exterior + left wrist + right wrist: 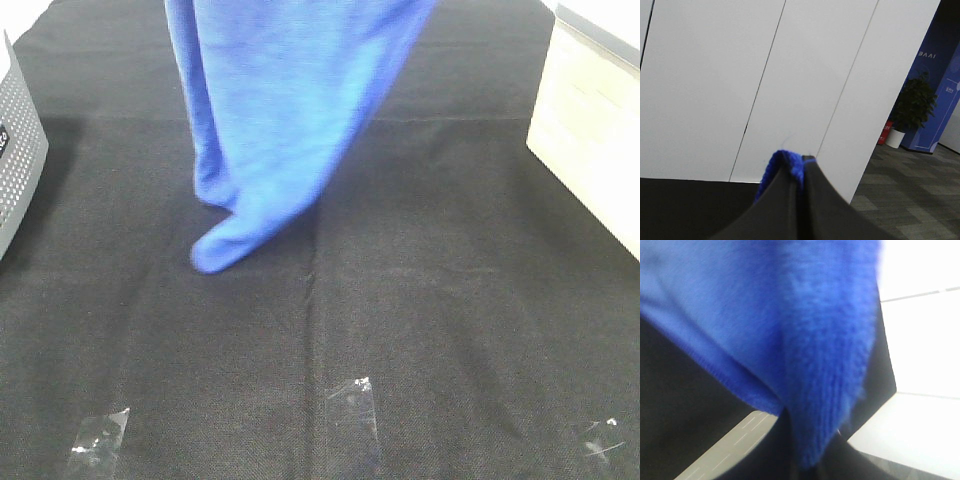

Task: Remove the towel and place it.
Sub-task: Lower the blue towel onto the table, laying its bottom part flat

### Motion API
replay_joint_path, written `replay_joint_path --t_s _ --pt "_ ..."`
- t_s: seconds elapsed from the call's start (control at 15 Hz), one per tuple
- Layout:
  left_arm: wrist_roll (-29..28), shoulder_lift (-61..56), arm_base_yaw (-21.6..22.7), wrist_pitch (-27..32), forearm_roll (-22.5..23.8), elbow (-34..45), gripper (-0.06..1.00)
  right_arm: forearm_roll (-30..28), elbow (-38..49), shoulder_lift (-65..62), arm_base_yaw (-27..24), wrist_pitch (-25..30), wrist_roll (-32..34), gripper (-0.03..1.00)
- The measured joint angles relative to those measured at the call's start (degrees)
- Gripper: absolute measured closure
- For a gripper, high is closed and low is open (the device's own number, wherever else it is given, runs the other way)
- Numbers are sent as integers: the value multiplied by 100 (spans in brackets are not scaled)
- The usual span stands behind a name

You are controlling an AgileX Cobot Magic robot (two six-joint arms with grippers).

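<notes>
Your left gripper (802,172) is closed tight on a fold of the towel (290,130). The right gripper (807,465) is clamped on it too, with plush spilling over its fingers. The towel hangs down from above the high view, its low end hanging free above the black cloth (450,330) left of centre. Lower both arms together and level, so that end spreads flat rather than bunching. Open neither jaw until most of the towel lies down, clear of the bin (15,150) and box (590,150).

White panelled wall (790,75); grey carpet-tile floor (910,200). Potted plant (912,107) beside blue display panel (946,100). Black-covered worktop (420,300): perforated grey container (18,150) left, cream box (590,140) right.
</notes>
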Motion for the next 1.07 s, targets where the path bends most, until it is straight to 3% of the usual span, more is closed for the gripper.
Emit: replay_joint_path --t_s 0.07,0.33,0.53,0.87,1.0,1.07 --pt "0 0 0 115 0 0 94 -40 -63 -17 0 11 40 96" --pt "0 17 0 29 11 0 94 -292 -69 6 0 -103 -1621 96" --pt "0 74 206 -705 -132 0 94 -682 -69 6 0 -1226 -1627 96" --pt "0 74 676 -1770 -258 0 94 -705 -69 6 0 -2807 -1536 96" --pt "0 74 722 -1954 -458 0 94 -361 -69 6 0 -3392 -1536 96" --pt "0 74 728 -1914 -556 0 94 155 -69 6 0 -3306 -1473 96"
